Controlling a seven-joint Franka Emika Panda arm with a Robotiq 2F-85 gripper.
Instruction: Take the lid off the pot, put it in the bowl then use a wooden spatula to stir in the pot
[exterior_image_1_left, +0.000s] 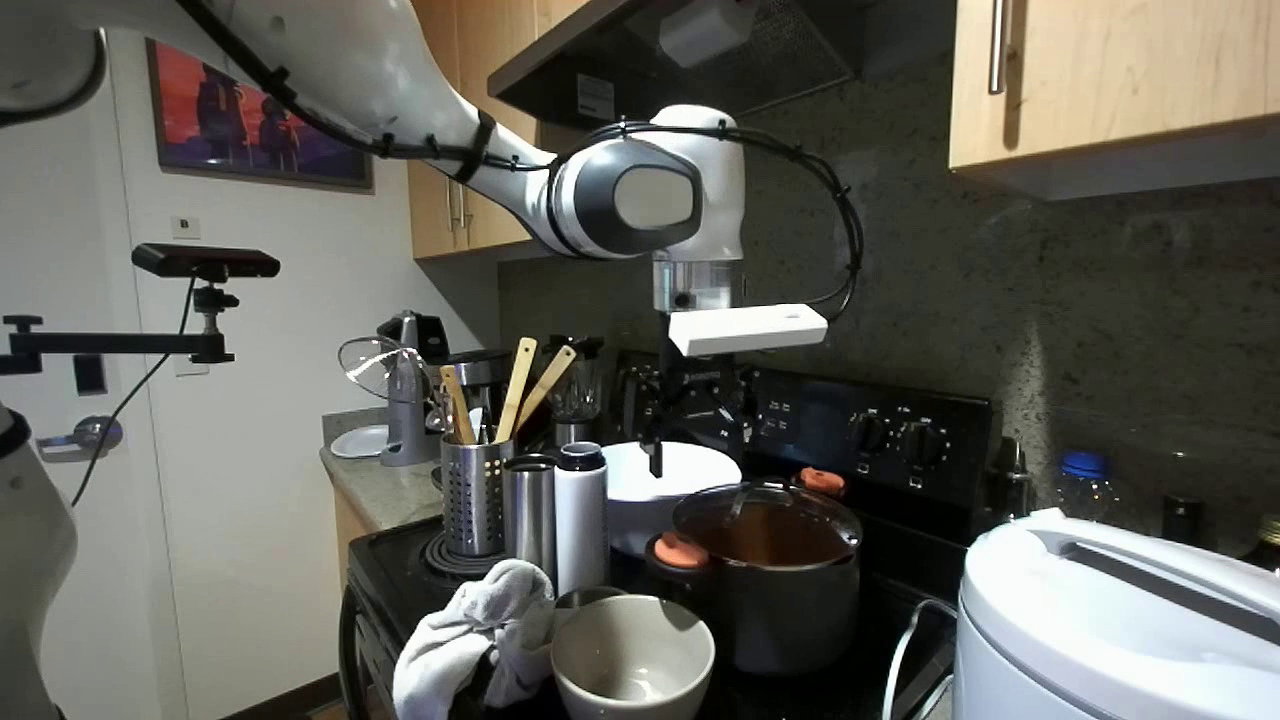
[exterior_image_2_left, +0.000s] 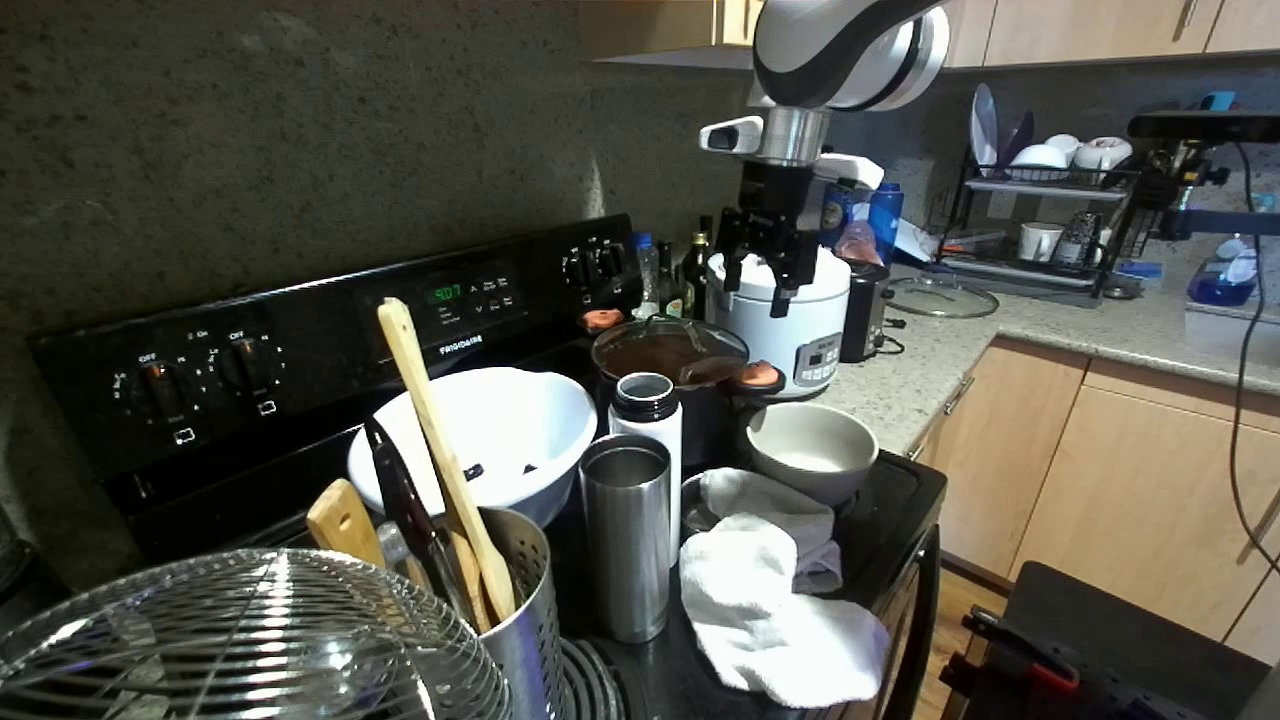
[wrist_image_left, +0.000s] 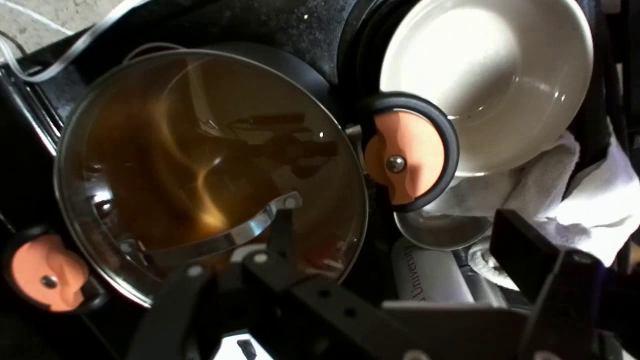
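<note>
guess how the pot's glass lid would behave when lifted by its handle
The clear, metal-rimmed glass lid should be stiff, with little flex. Being glass, it could chip if knocked against the pot. Its shiny, narrow metal handle might slip or let the lid swivel.

Black stovetop (exterior_image_2_left: 910, 490) bore crowded spread. Dark grey pot (exterior_image_1_left: 790, 620) stood toward one end, large white bowl (exterior_image_2_left: 545, 490) near it. Perforated holder (exterior_image_1_left: 475, 500) rested on coil burner (exterior_image_2_left: 590, 680) at opposite end. Steel tumbler (exterior_image_2_left: 628, 560) and white bottle (exterior_image_1_left: 582, 525) stood side by side between. Beige bowl (exterior_image_1_left: 635, 640) sat just beside pot; pale towel (exterior_image_2_left: 770, 630) lay crumpled next to it, partly over small metal dish (wrist_image_left: 440, 232).
</note>
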